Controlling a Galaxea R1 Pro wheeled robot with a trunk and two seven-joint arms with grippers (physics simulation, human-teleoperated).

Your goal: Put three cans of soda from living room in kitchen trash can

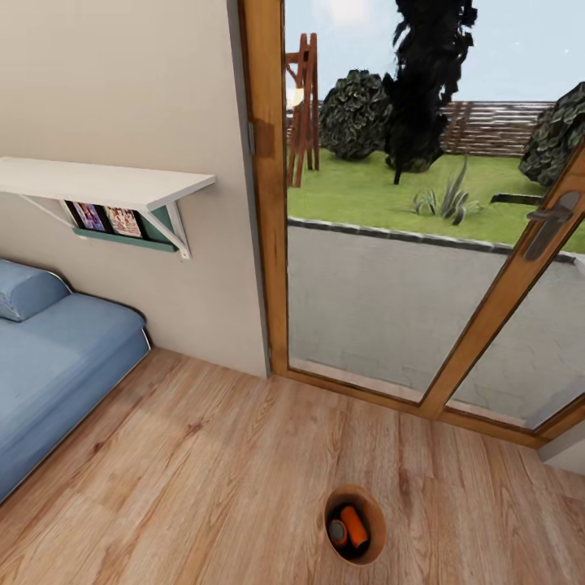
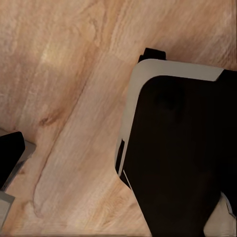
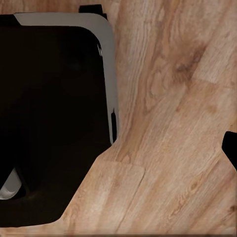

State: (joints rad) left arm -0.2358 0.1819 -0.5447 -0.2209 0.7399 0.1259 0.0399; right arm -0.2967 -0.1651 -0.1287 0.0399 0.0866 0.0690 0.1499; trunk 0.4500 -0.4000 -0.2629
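The copper-brown tash can (image 1: 379, 532) stands on the wood floor near the bottom of the head view, in front of the glass doors. Two orange cans of soda lie in its dark inside: one on its side (image 1: 355, 525), and one beside it showing a grey metal end (image 1: 337, 534). A third can is hidden or out of view. In the left wrist view a dark finger (image 2: 10, 155) of my left gripper shows at the frame's edge over bare floor. A dark fingertip (image 3: 230, 148) of my right gripper shows the same way. Both hold nothing.
A blue sofa (image 1: 57, 357) fills the left side, under a white wall shelf (image 1: 106, 183). Wood-framed glass doors (image 1: 268, 203) with a grey handle (image 1: 552, 219) face a garden. My black base with its grey rim (image 2: 148, 79) (image 3: 109, 74) sits on the floor in both wrist views.
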